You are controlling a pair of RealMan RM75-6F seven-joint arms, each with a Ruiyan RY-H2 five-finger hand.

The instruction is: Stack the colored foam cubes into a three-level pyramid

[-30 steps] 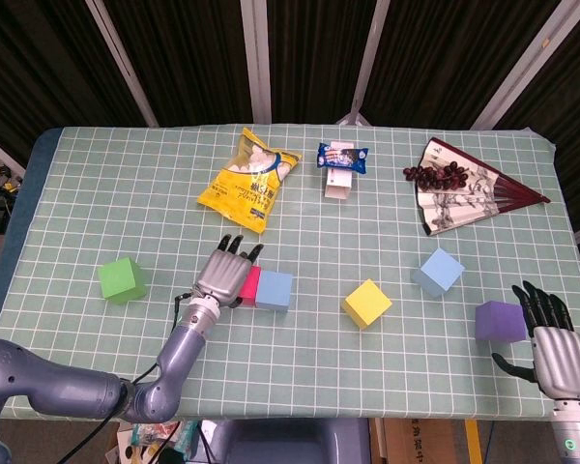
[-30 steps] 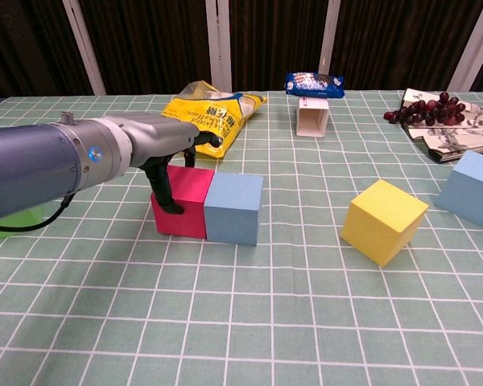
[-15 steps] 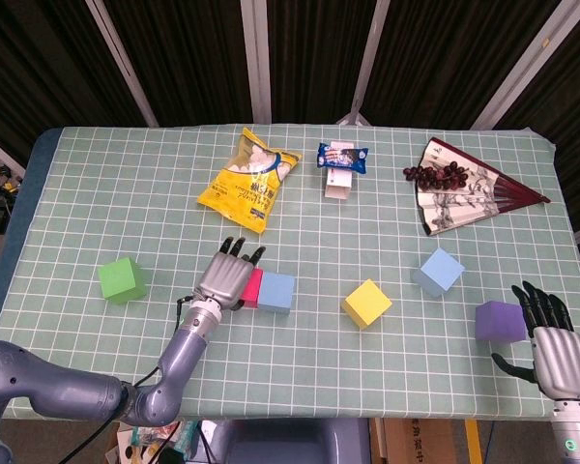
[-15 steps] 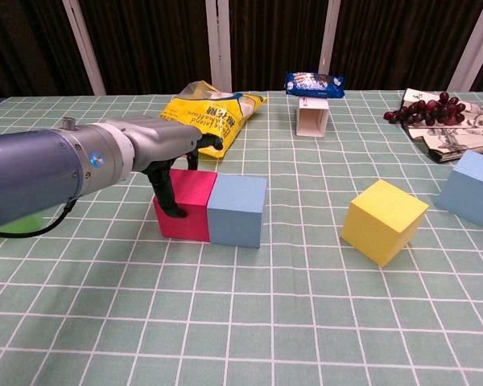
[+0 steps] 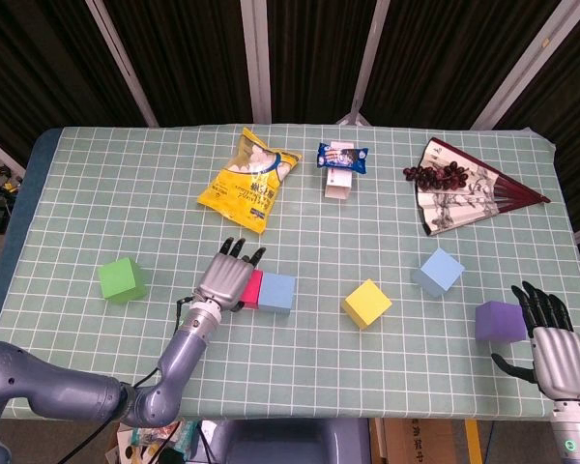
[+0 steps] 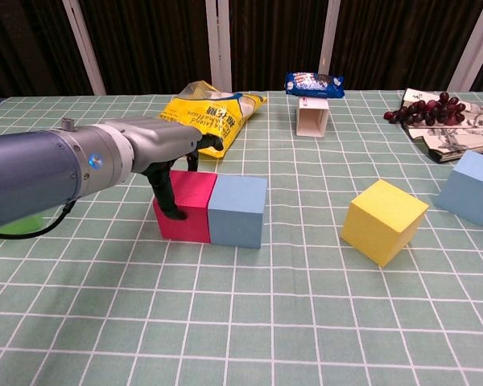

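My left hand (image 5: 227, 275) (image 6: 165, 157) lies over the red cube (image 5: 252, 288) (image 6: 189, 211) and grips it, thumb down its near face and fingers over the top. The red cube sits flush against a blue cube (image 5: 276, 292) (image 6: 237, 213) on its right. A green cube (image 5: 122, 279) stands to the left, a yellow cube (image 5: 367, 304) (image 6: 384, 221) to the right, and a light blue cube (image 5: 438, 272) (image 6: 472, 186) beyond it. My right hand (image 5: 553, 348) is open with fingers spread, just right of a purple cube (image 5: 500, 322) at the front right.
At the back lie a yellow snack bag (image 5: 249, 181), a blue snack pack (image 5: 341, 157) on a small white box (image 5: 338, 184), and a paper fan (image 5: 469, 193) with dark grapes (image 5: 435, 175) on it. The checked cloth ends close to my right hand.
The red and blue cubes have slid slightly to the right together under my left hand. The right hand has not moved.
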